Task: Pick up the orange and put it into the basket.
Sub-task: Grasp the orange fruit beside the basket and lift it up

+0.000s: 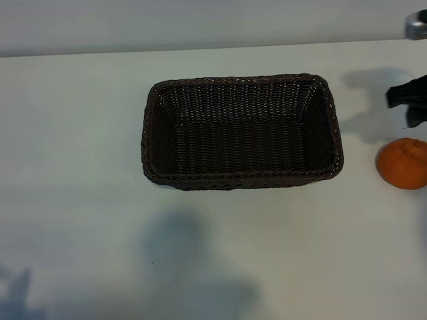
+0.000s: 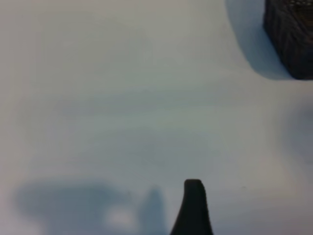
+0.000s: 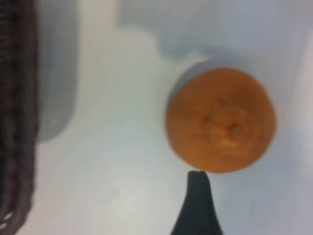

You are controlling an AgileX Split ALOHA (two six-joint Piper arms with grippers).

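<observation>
Right gripper (image 1: 408, 100) hovering beside the orange (image 1: 402, 163), jaws standing apart and gripping nothing.

Orange is sitting on the white table (image 1: 73, 133) at the right edge of the exterior view, just on the near-camera side of the right gripper and well right of the basket (image 1: 241, 180), which is lying empty. Right arm is the nearer one; left gripper (image 2: 192, 208) is idling over bare table, apart too. Fruit round, dimpled, matte, no long axis; basket dark stiff wicker, braided rim.

Right hand (image 1: 408, 100) hangs at the exterior view's right edge, fingers parted — left arm unseen there.
</observation>
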